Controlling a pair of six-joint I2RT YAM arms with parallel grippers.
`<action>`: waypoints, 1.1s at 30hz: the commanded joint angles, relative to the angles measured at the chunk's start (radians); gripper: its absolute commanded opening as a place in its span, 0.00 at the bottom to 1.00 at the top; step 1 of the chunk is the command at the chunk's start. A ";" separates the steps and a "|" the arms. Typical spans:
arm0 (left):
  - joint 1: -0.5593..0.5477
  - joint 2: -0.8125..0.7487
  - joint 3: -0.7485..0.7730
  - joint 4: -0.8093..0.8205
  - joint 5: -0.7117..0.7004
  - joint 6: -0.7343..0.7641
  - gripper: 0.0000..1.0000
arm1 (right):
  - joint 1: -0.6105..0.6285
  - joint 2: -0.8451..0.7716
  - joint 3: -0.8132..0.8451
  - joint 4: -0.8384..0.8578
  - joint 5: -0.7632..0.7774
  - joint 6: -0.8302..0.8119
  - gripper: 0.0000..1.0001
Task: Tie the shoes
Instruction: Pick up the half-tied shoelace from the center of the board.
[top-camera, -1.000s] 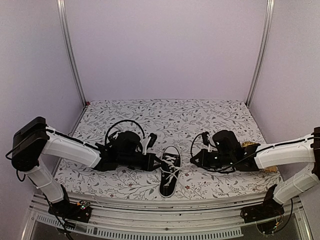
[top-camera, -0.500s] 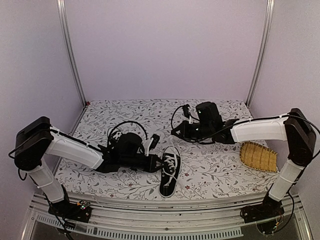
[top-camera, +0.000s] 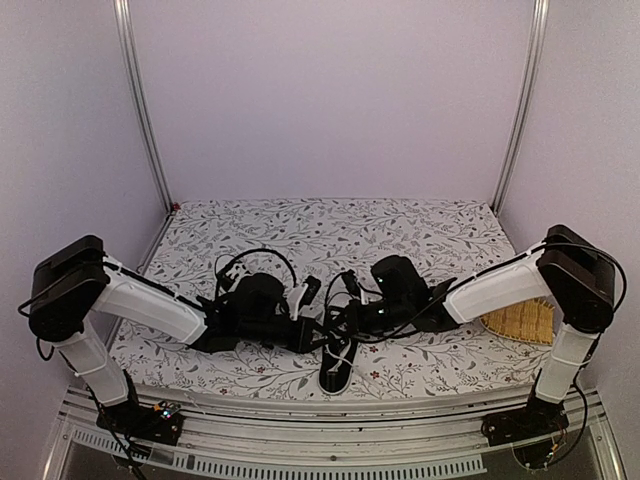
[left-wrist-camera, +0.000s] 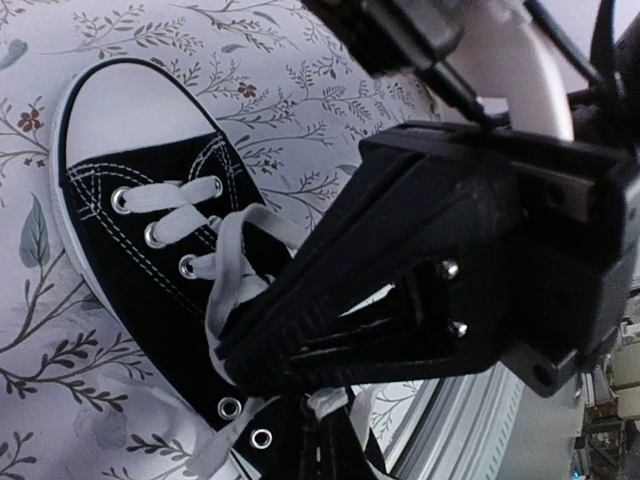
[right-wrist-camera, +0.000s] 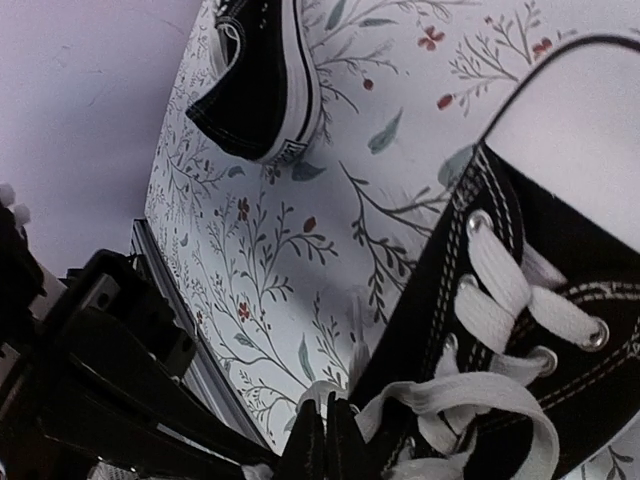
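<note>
- Working on a small black low-top canvas sneaker (top-camera: 337, 372) with a white toe cap and white rubber sole, lying at the near middle of the floral-patterned table cover (top-camera: 300, 225), with both arms converging right over it.
- Spotting a second matching black sneaker (right-wrist-camera: 262, 85) in the right wrist view only, lying well apart from the first; not managing to place it from above.
- Pressing the left gripper (left-wrist-camera: 235, 365) fully together, low over the eyelets and right beside the flat white laces (left-wrist-camera: 225, 290); whether pinching a strand or nothing, impossible to tell.
- Squeezing the right gripper (right-wrist-camera: 325, 435) together as well, apparently nipping a lace strand at its very tips, beside the slack loop lying over the tongue.
- Judging the step in hand as crossing or looping the laces for the first knot, with no bow formed yet.
- Doing this well, by that judgement:
  - holding each pinch firm near the strand's end, leaving enough free length for a loop;
  - drawing the strands low and sideways, without lifting or dragging the light sneaker across the cover;
  - taking up slack evenly on both sides, avoiding pulling lace back through the eyelets;
  - minding the crowding of the two closed claws over the tongue, steering clear of a knock.
</note>
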 joint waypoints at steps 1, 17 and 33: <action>-0.008 -0.028 -0.006 0.048 -0.018 0.016 0.00 | 0.003 -0.056 -0.064 0.072 -0.081 0.044 0.05; -0.010 -0.053 -0.002 0.007 -0.051 -0.014 0.00 | -0.009 -0.361 -0.206 0.058 0.017 -0.276 0.60; -0.009 -0.013 0.061 -0.039 -0.015 -0.013 0.00 | 0.098 -0.276 -0.204 0.073 0.263 -0.630 0.71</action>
